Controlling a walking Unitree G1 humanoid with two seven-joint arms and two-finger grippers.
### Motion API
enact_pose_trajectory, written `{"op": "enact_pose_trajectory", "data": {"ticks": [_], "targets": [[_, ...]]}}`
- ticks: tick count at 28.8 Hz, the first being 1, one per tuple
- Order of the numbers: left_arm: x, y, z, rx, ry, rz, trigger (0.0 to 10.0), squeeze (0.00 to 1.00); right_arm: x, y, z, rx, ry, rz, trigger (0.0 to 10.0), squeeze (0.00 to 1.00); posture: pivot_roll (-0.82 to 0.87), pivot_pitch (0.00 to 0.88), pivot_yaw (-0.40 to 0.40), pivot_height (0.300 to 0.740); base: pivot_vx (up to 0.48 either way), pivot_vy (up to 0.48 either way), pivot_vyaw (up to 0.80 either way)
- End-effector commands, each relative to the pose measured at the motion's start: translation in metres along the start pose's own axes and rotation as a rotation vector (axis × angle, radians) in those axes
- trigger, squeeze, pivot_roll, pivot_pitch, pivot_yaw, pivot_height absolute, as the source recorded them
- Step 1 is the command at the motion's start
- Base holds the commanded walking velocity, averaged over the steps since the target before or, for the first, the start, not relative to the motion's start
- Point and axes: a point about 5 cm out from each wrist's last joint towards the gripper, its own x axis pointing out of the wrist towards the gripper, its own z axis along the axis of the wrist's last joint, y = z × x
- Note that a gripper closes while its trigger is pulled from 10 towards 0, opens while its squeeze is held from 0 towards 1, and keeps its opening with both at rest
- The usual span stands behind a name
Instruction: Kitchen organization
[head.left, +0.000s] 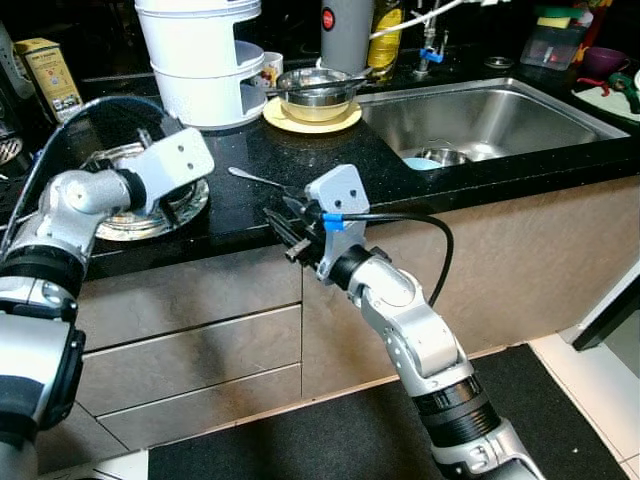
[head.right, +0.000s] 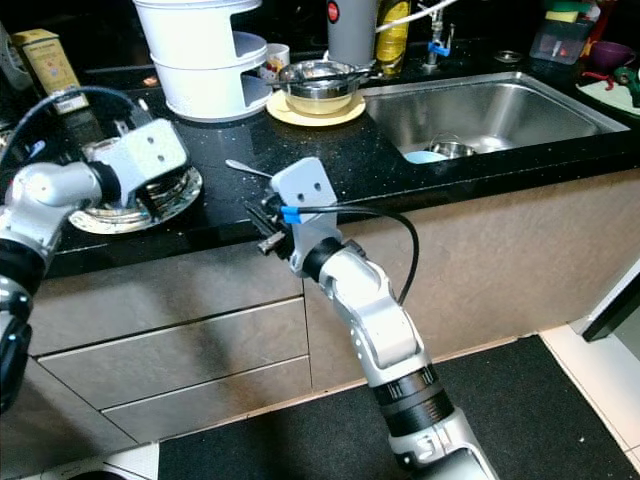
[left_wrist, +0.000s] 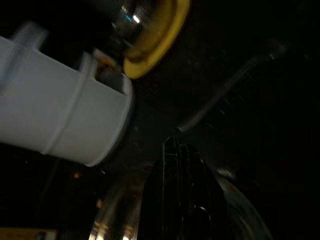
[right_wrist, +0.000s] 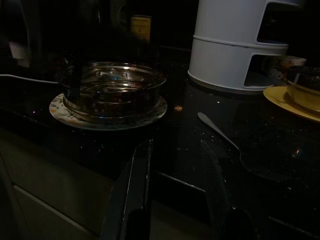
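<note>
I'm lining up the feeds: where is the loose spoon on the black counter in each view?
Left eye view: spoon just beyond the right gripper.
Right eye view: same place.
Left wrist view: faint pale streak.
Right wrist view: ahead of the fingers.
Shared landmark: white tiered container.

We see a glossy black speckled stone countertop (head.left: 400, 165) and a brushed steel sink (head.left: 500, 115). A polished metal spoon (head.left: 262, 181) lies on the stone. Shiny steel bowls sit on a yellow plate (head.left: 312, 118) and a patterned plate (right_wrist: 107, 117). The white container (head.left: 205, 60) looks like smooth plastic. The cabinet fronts (head.left: 190, 340) appear matt.
</note>
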Motion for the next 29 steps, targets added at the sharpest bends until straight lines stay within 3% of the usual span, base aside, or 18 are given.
{"op": "enact_pose_trajectory", "data": {"ticks": [1,4,6,7,9,10,11,12,13,16,21,22,29], "targets": [[-0.004,0.012,0.004,-0.015,-0.017,0.022,0.0,0.00,0.002,0.000,0.005,0.005,-0.026,0.006,10.0,0.00,-0.03,0.122,0.045,0.740,0.000,0.000,0.00],[-0.004,0.022,0.014,-0.086,-0.081,0.065,0.0,0.00,0.002,0.000,0.005,0.009,-0.030,0.006,10.0,0.00,-0.03,0.123,0.046,0.740,0.000,0.000,0.00],[-0.004,0.022,0.014,-0.086,-0.081,0.065,0.0,0.00,0.002,0.000,0.005,0.009,-0.030,0.006,10.0,0.00,-0.03,0.123,0.046,0.740,0.000,0.000,0.00],[-0.005,0.033,0.022,-0.140,-0.121,0.100,0.0,0.00,0.001,0.001,0.005,0.013,-0.032,0.007,10.0,0.00,-0.03,0.123,0.046,0.740,0.000,0.000,0.00],[-0.006,0.035,0.022,-0.127,-0.101,0.089,0.0,0.00,0.001,0.001,0.005,0.015,-0.033,0.008,10.0,0.00,-0.02,0.122,0.046,0.740,0.000,0.000,0.00],[-0.007,0.032,0.017,-0.049,-0.042,0.048,2.8,0.00,0.001,0.001,0.005,0.017,-0.033,0.010,10.0,0.00,-0.02,0.122,0.046,0.740,0.000,0.000,0.00],[-0.007,0.032,0.017,-0.049,-0.042,0.048,2.8,0.00,0.001,0.001,0.005,0.017,-0.033,0.010,10.0,0.00,-0.02,0.122,0.046,0.740,0.000,0.000,0.00],[-0.009,0.028,0.011,0.004,0.007,0.015,7.1,0.00,0.001,0.001,0.005,0.019,-0.034,0.012,10.0,0.00,-0.02,0.122,0.046,0.740,0.000,0.000,0.00],[-0.011,0.025,0.005,0.007,0.032,0.004,10.0,0.00,0.001,0.002,0.005,0.022,-0.034,0.016,10.0,0.00,-0.02,0.122,0.046,0.740,0.000,0.000,0.00],[-0.013,0.021,-0.004,-0.061,0.040,0.018,10.0,0.00,0.001,0.003,0.005,0.025,-0.035,0.023,10.0,0.00,-0.02,0.120,0.045,0.740,0.000,0.000,0.00],[-0.011,0.016,-0.003,-0.097,0.016,-0.019,10.0,0.00,0.001,0.003,0.005,0.025,-0.036,0.022,10.0,0.00,-0.01,0.117,0.050,0.740,0.000,0.000,0.00],[-0.010,0.012,-0.003,-0.117,-0.001,-0.046,10.0,1.00,0.001,0.004,0.005,0.025,-0.036,0.020,10.0,0.00,-0.02,0.114,0.055,0.740,0.000,0.000,0.00],[-0.005,-0.005,-0.005,-0.194,-0.018,-0.172,10.0,1.00,0.001,0.004,0.004,0.029,-0.038,0.016,10.0,0.00,-0.01,0.109,0.058,0.740,0.000,0.000,0.00]]}}
